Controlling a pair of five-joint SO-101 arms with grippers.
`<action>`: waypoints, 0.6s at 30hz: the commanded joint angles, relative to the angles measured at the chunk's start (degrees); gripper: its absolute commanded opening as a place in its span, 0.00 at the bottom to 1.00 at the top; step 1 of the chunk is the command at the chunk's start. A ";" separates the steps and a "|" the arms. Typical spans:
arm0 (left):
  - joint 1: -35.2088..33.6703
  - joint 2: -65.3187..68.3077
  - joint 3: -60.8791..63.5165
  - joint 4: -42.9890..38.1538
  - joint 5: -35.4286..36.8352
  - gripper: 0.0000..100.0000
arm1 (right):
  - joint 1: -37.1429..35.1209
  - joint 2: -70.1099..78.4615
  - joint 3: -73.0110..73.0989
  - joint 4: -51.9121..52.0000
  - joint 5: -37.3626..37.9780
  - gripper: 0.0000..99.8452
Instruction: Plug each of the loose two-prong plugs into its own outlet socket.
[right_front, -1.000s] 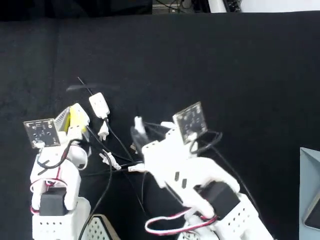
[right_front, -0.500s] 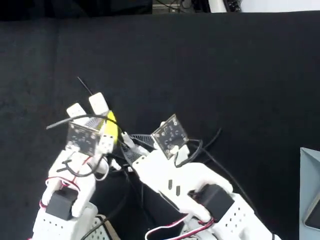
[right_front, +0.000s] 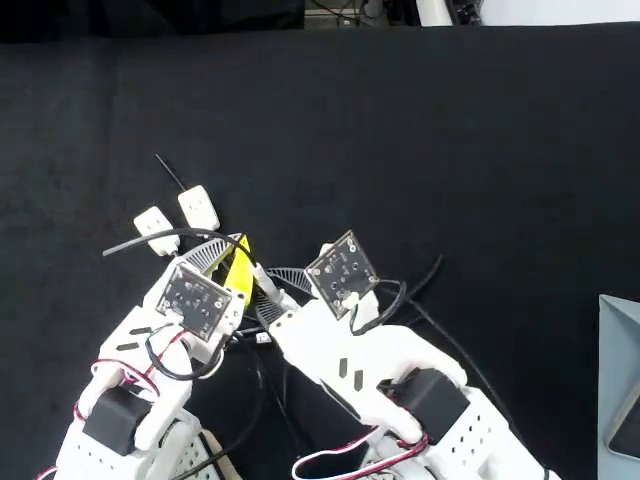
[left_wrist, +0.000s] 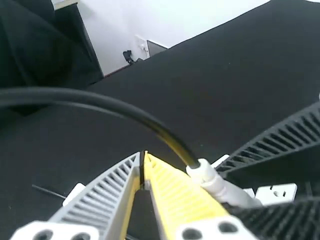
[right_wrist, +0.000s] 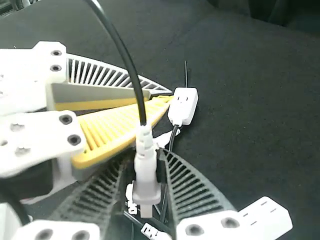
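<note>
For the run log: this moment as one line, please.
left gripper: shut, beside the cable | right gripper: shut on plug | socket: slots bare

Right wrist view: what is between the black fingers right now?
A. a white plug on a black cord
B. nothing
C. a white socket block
A: the white plug on its black cord stands between the black fingers of the right gripper.
</note>
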 joint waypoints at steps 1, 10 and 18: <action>3.21 -0.26 -3.65 -0.18 -0.79 0.03 | -0.97 0.66 -0.40 0.26 0.44 0.01; 3.21 -0.35 -4.44 -3.87 -0.53 0.03 | -0.97 0.66 -0.75 2.20 0.44 0.01; 4.53 -0.35 -4.97 -4.57 -0.79 0.03 | -0.97 0.66 -0.31 2.20 0.44 0.01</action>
